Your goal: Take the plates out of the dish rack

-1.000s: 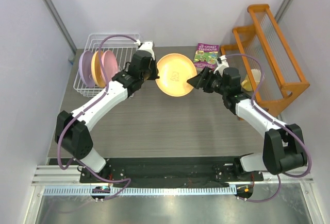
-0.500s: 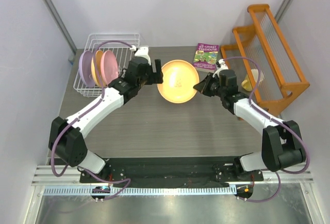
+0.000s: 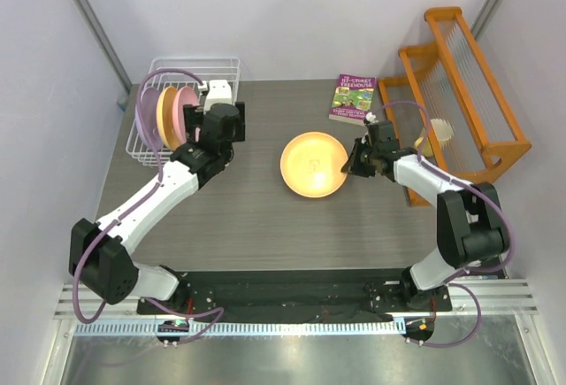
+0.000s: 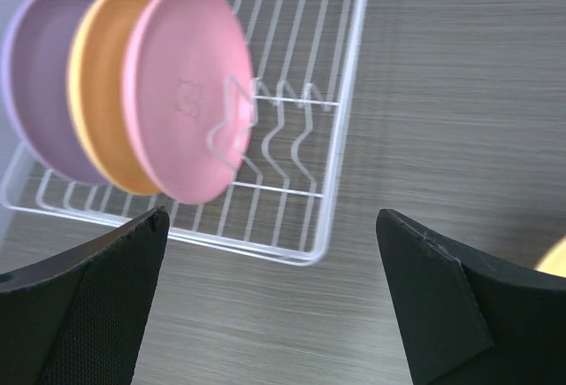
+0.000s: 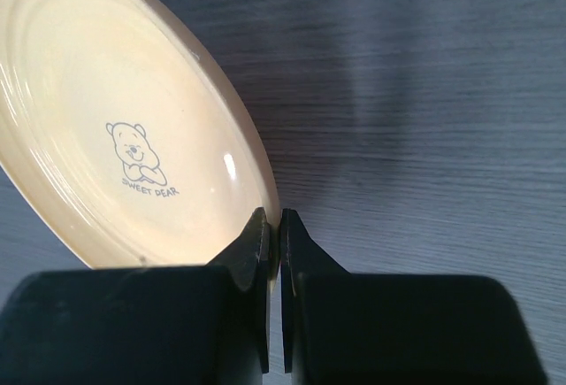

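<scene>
Orange-yellow plate (image 3: pixel 313 165) passed from left hand (image 4: pixel 272 217) to right hand (image 5: pixel 272 217).

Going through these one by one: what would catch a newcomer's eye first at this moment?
A bright orange-yellow plate with a bear print hangs over mid-table, its rim pinched in the shut right tool. At the far left corner, the white dish rack holds a lilac plate, an orange plate and a pink plate on edge, with the open left tool facing them.
</scene>
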Tool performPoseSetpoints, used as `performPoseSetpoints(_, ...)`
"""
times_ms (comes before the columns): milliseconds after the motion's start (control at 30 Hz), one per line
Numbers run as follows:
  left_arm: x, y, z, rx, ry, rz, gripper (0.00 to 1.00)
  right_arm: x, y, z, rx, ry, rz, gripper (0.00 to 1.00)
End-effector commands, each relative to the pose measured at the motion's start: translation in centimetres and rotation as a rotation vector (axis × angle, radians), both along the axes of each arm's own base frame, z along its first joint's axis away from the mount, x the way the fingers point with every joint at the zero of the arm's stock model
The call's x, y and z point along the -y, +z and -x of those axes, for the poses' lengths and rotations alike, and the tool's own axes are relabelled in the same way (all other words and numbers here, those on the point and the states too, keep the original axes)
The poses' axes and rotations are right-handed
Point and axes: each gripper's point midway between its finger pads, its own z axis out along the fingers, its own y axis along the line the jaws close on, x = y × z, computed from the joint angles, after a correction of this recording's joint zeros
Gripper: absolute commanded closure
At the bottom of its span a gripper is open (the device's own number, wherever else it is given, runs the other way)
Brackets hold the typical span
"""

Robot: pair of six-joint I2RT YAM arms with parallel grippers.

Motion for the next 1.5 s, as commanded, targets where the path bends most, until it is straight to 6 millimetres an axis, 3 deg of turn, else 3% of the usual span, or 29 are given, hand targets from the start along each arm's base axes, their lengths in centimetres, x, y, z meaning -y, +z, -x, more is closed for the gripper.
performPoseSetpoints(0, -3.9, 1.1, 0.0, 0.035, 0.119, -0.064, 0.00, -0.3, -0.6, -1.1, -0.028, 0.012, 0.003, 0.98)
performPoseSetpoints(167, -5.9, 0.0, -0.5, 0.013, 0.144, -0.042, 0.00, -0.2, -1.8, -1.6, -0.049, -0.002, 0.018, 0.95)
performPoseSetpoints(267, -6.7, -0.3, -0.9, 0.011, 0.159, -0.036, 0.00, 0.1, -2.1, -1.8, -0.055, -0.019, 0.029, 0.75)
performPoseSetpoints(333, -7.4, -0.6, -1.2, 0.011, 0.176, -0.039, 0.00, 0.2, -2.1, -1.8, -0.050, -0.025, 0.035, 0.53)
performPoseSetpoints(367, -7.6, -0.7, -1.4, 0.007, 0.180, -0.037, 0.01, 0.6, -2.1, -1.9, -0.046, -0.039, 0.053, 0.51)
performPoseSetpoints(600, -9.9, -1.1, -2.6, 0.062, 0.285, -0.075, 0.07, 2.4, 0.6, -1.7, 0.028, -0.070, 0.126, 0.48)
performPoseSetpoints(733, -10.9, -1.5, -4.1, 0.053, 0.308, -0.092, 0.16, 2.9, 2.8, -1.5, 0.079, -0.078, 0.140, 0.45)
performPoseSetpoints(867, -11.5, -2.6, -5.6, 0.040, 0.327, -0.113, 0.17, 3.2, 4.6, -1.4, 0.120, -0.084, 0.143, 0.43)
performPoseSetpoints(1100, -12.8, -4.1, -7.3, 0.064, 0.372, -0.111, 0.24, 3.4, 4.7, -1.1, 0.114, -0.082, 0.149, 0.43)
performPoseSetpoints(1133, -12.9, -4.6, -7.6, 0.053, 0.374, -0.116, 0.37, 3.4, 4.5, -1.1, 0.111, -0.083, 0.149, 0.43)
performPoseSetpoints(1200, -13.2, -4.4, -7.9, 0.045, 0.390, -0.128, 0.49, 3.5, 4.3, -1.2, 0.106, -0.083, 0.153, 0.43)
performPoseSetpoints(1233, -13.2, -4.8, -8.1, 0.034, 0.389, -0.140, 0.62, 3.4, 4.0, -1.2, 0.098, -0.081, 0.153, 0.43)
performPoseSetpoints(1300, -13.2, -4.7, -8.3, 0.032, 0.391, -0.147, 0.76, 3.4, 3.9, -1.3, 0.093, -0.081, 0.152, 0.43)
performPoseSetpoints(1333, -13.3, -4.6, -8.3, 0.032, 0.397, -0.150, 0.89, 3.4, 3.6, -1.3, 0.086, -0.081, 0.152, 0.44)
performPoseSetpoints(1400, -13.4, -4.4, -8.2, 0.033, 0.406, -0.156, 0.99, 3.2, 3.4, -1.3, 0.079, -0.077, 0.148, 0.44)
performPoseSetpoints(1467, -13.6, -3.8, -8.0, 0.041, 0.418, -0.157, 1.00, 3.2, 3.2, -1.3, 0.073, -0.074, 0.147, 0.44)
